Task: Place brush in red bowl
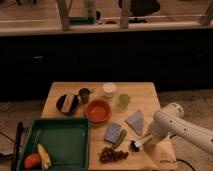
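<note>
Gripper (151, 134) meets the brush (137, 144), right of red bowl (98, 110).

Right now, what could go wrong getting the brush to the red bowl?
The gripper sits at the white handle end of the brush, so the dark head could swing or slip. The green vegetable and blue sponge lie between it and the red bowl; a low pass may knock them.

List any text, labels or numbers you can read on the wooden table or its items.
Nothing legible anywhere.
Small dark marking on the light wooden table's front right corner: too blurred to read.
The gripper, low over the slim white-handled brush beside that corner, bears no readable print.
</note>
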